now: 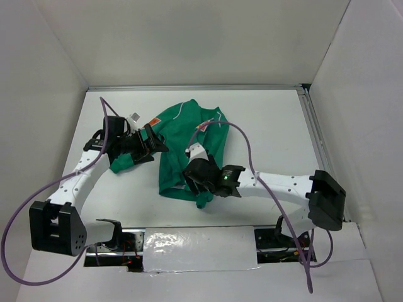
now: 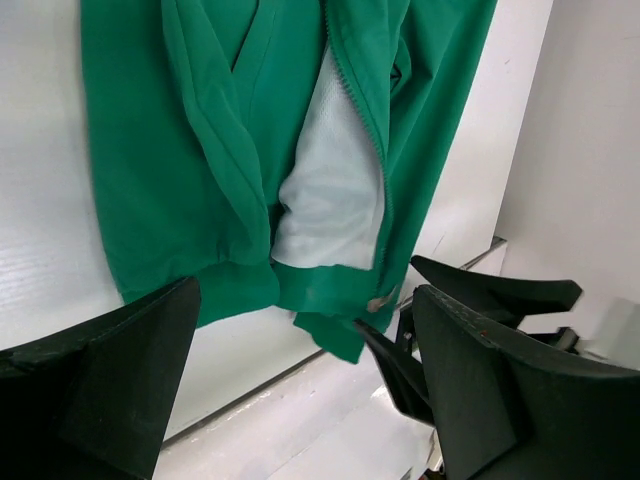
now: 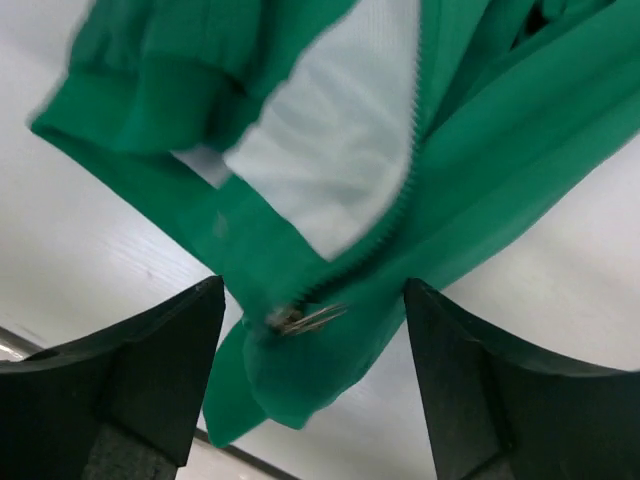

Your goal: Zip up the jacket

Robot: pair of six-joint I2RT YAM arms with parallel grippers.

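The green jacket (image 1: pixel 182 141) lies crumpled in the middle of the white table, front open. Its white lining (image 2: pixel 330 195) and zipper teeth show. The metal zipper pull (image 3: pixel 305 318) sits at the bottom hem; it also shows in the left wrist view (image 2: pixel 378 303). My right gripper (image 1: pixel 200 185) is open over the hem, its jaws either side of the pull and apart from it (image 3: pixel 312 300). My left gripper (image 1: pixel 156 146) is open and empty at the jacket's left side, by a sleeve (image 1: pixel 123 162). In the left wrist view (image 2: pixel 305 300) it faces the hem and the right gripper's fingers (image 2: pixel 480 290).
White walls enclose the table on three sides. A metal rail (image 1: pixel 195 88) runs along the back and another along the right side (image 1: pixel 315 138). Silver tape (image 1: pixel 198 248) covers the front edge between the arm bases. Purple cables (image 1: pixel 249 157) loop over both arms.
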